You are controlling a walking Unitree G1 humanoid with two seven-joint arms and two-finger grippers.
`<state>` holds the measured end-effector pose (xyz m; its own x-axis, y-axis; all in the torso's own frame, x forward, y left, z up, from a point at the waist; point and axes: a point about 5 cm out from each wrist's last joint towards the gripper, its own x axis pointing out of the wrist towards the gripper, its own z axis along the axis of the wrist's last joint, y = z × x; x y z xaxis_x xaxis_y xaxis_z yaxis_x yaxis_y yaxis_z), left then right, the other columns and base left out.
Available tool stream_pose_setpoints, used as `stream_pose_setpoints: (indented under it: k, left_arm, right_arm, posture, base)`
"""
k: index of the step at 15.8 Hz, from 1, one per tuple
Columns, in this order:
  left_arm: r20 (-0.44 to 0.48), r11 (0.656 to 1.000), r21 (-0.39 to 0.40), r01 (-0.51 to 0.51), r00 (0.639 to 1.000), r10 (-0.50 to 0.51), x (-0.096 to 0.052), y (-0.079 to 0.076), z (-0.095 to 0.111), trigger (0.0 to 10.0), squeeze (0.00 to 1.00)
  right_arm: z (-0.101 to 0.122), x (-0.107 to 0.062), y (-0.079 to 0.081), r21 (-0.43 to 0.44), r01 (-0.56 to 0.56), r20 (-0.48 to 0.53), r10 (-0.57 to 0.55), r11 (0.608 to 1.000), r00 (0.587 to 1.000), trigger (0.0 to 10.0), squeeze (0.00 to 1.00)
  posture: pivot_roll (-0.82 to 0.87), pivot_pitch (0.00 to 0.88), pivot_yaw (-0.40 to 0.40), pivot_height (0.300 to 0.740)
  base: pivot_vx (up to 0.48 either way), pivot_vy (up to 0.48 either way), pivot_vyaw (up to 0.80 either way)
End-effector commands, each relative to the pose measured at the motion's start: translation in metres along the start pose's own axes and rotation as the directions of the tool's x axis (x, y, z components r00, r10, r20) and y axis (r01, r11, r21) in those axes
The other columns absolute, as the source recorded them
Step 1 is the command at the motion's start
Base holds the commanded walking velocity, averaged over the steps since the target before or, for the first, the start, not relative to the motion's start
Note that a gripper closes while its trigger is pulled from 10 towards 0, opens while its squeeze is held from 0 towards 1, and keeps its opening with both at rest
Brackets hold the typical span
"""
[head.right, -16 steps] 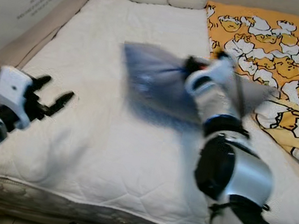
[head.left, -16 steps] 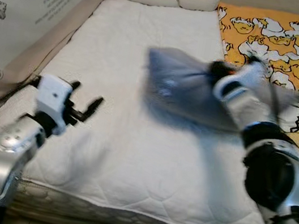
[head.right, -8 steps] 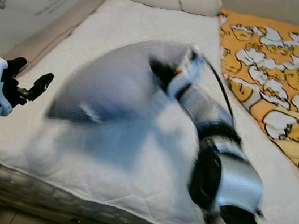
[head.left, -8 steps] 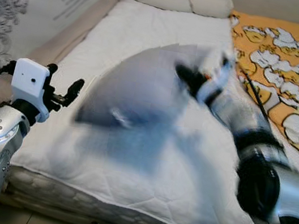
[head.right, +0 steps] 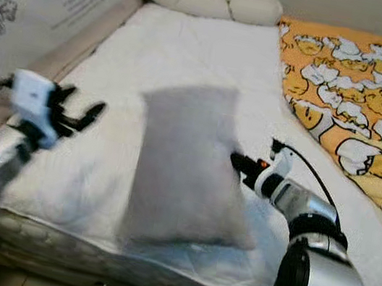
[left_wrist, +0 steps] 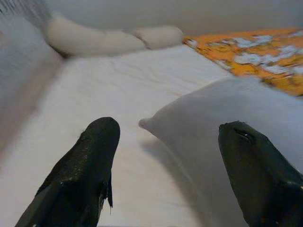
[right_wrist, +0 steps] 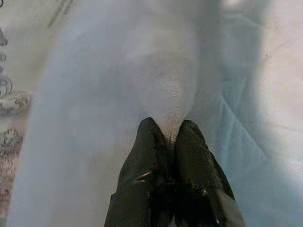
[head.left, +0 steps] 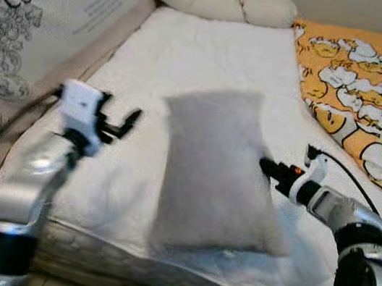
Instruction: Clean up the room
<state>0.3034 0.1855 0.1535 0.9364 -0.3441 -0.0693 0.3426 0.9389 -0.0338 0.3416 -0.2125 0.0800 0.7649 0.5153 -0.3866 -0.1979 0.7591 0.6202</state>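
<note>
A grey pillow lies on the white mattress, near its front edge. My right gripper is at the pillow's right edge; in the right wrist view its fingers are pressed together on the grey fabric. My left gripper is raised to the left of the pillow, apart from it and open. In the left wrist view the left gripper has spread fingers framing a corner of the pillow.
A long cream bolster lies at the head of the bed. An orange duck-print blanket covers the right side. A lettered panel runs along the left. The mattress front edge drops to the floor.
My right gripper swung the pillow leftward over the mattress and brought it down near the front edge. The left gripper rose a little. The camera shifted too.
</note>
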Motion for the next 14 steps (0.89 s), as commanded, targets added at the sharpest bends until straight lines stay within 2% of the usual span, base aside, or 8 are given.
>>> stream_pose_setpoints:
  k: [1,2,3,4,8,10,11,14]
  left_arm:
    - [-0.037,0.995,-0.091,0.031,0.999,-0.034,0.008,-0.004,-0.007,10.0,0.00]
    - [-0.065,0.990,-0.136,0.043,0.996,-0.052,0.019,-0.010,-0.019,10.0,0.00]
    - [-0.085,0.986,-0.163,0.027,0.996,-0.041,0.025,-0.012,-0.031,10.0,0.05]
    - [-0.094,0.978,-0.210,-0.003,0.995,-0.017,0.030,-0.010,-0.042,10.0,1.00]
    - [-0.131,0.937,-0.344,-0.064,0.991,0.020,0.038,0.005,-0.062,10.0,1.00]
    - [-0.066,0.824,-0.564,-0.040,0.998,0.003,0.047,0.009,-0.061,10.0,1.00]
    - [-0.061,0.782,-0.623,-0.007,0.997,-0.039,0.052,0.002,-0.063,10.0,1.00]
    - [-0.094,0.730,-0.684,-0.013,0.993,-0.071,0.058,-0.011,-0.074,10.0,1.00]
  right_arm:
    - [0.004,-0.001,0.001,-0.057,0.006,0.004,-0.006,0.998,1.000,1.1,0.00]
    - [0.000,0.001,-0.001,-0.102,0.039,0.007,-0.038,0.994,0.999,10.0,0.00]
    - [-0.001,0.002,-0.001,-0.109,0.056,0.029,-0.053,0.992,0.998,10.0,0.00]
    - [0.001,0.002,-0.001,-0.078,0.068,0.062,-0.064,0.995,0.996,10.0,1.00]
    - [0.000,0.001,-0.001,-0.034,0.055,0.104,-0.051,0.998,0.993,10.0,1.00]
    - [0.001,-0.004,-0.005,0.033,0.043,0.155,-0.047,0.999,0.987,10.0,1.00]
    - [0.001,-0.008,-0.009,0.105,0.034,0.179,-0.052,0.994,0.982,10.0,1.00]
    - [-0.004,-0.015,-0.019,0.156,0.046,0.192,-0.076,0.987,0.978,10.0,1.00]
  posture:
    - [0.06,0.000,0.060,0.740]
    - [0.05,0.000,0.064,0.740]
    - [0.04,0.000,0.067,0.740]
    - [0.04,0.000,0.068,0.740]
    - [0.01,0.000,0.075,0.740]
    - [0.00,0.000,0.076,0.740]
    - [0.00,0.000,0.078,0.740]
    - [-0.01,0.000,0.085,0.740]
  base:
    - [0.000,0.000,0.00]
    - [0.000,0.000,0.00]
    - [0.000,0.000,0.00]
    - [0.000,0.000,0.00]
    - [0.000,0.000,0.00]
    - [0.000,0.000,0.00]
    - [0.000,0.000,0.00]
    - [0.000,0.000,0.00]
